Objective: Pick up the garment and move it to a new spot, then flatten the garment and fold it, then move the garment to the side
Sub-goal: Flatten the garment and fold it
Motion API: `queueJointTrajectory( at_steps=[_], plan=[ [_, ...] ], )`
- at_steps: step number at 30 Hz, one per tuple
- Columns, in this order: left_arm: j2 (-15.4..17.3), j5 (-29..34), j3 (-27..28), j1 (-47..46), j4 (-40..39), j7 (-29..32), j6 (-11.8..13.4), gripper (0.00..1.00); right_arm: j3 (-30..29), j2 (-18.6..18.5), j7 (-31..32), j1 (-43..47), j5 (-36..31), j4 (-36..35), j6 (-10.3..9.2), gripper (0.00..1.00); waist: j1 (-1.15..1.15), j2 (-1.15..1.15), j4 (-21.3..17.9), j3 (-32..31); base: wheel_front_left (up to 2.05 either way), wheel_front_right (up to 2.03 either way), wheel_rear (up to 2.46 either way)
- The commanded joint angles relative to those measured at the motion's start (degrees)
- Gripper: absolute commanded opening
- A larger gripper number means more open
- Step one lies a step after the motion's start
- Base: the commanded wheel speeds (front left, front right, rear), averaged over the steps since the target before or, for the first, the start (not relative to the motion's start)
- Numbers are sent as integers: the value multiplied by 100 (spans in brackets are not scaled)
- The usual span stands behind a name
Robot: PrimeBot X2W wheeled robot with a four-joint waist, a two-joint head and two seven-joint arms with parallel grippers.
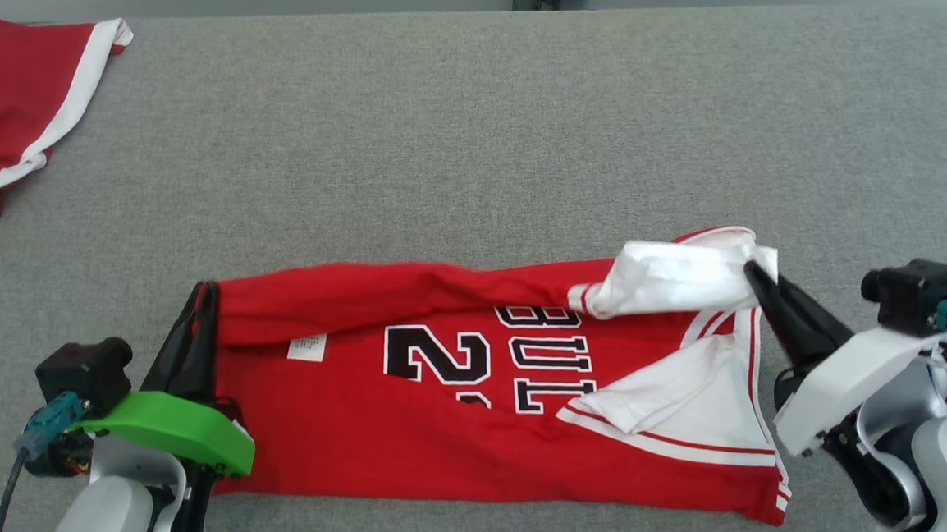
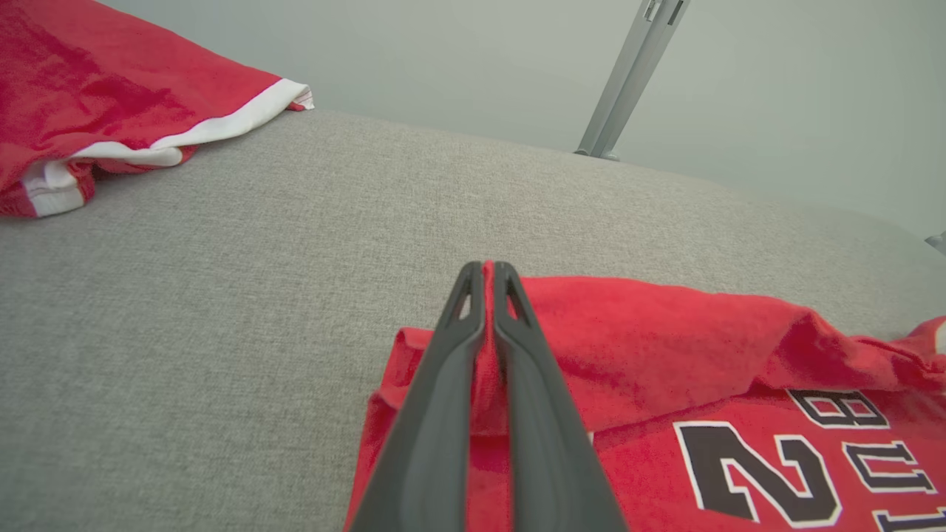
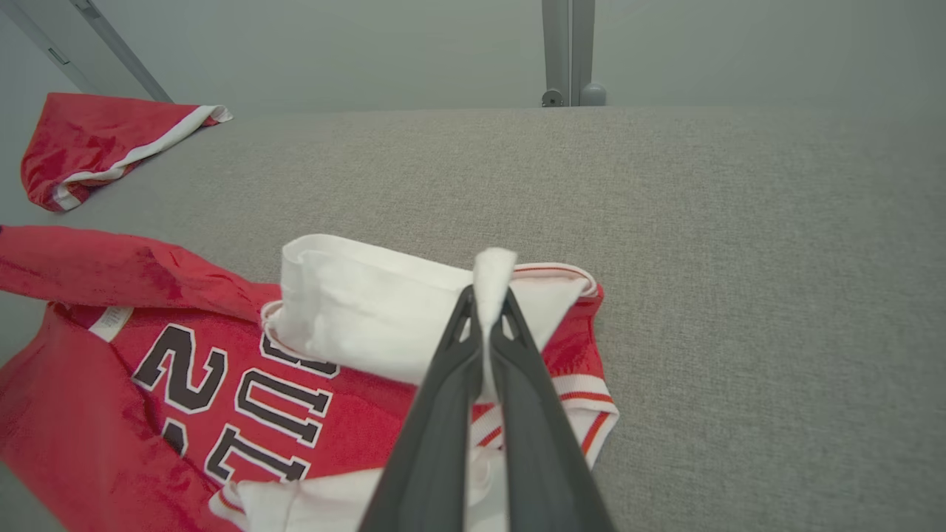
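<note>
Grey surface (image 1: 481, 135), jersey (image 1: 396, 450), second red garment (image 1: 6, 106)

The left claw (image 1: 207, 289), at lower left, points away from the robot, fingers pinched together on the garment (image 1: 397, 442). The right claw (image 1: 750, 271) angles in from the right, likewise clamped on it.

Jersey (image 1: 429, 452): "BUL", numeral "2" (both partly hidden).

Garment: red jersey (image 1: 431, 428), printed with a 2, lies sideways on the grey table (image 1: 482, 118), far edge folded over.
Left gripper (image 1: 207, 292): clamped on its left edge.
Right gripper (image 1: 754, 272): pinching white fabric at its right end.
Far left: second red garment (image 1: 15, 106).
</note>
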Motion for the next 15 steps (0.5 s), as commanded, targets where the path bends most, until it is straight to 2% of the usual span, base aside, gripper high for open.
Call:
queueJointTrajectory(
  at_steps=[1, 7, 15],
  plan=[
    [64, -4, 31, 176, -19, -28, 58, 0, -91, 95, 51, 248, -51, -121, 0, 0, 0, 0, -99, -127, 0, 0, 0],
    [-31, -227, 66, 545, 121, -3, 107, 0, -415, 453, 177, 923, -211, -305, 0, 0, 0, 0, -127, -194, 0, 0, 0],
    [-98, -326, 89, 597, 578, -158, 43, 0, -480, 778, 37, 1220, -413, -141, 0, 0, 0, 0, -172, -223, 0, 0, 0]
  ],
)
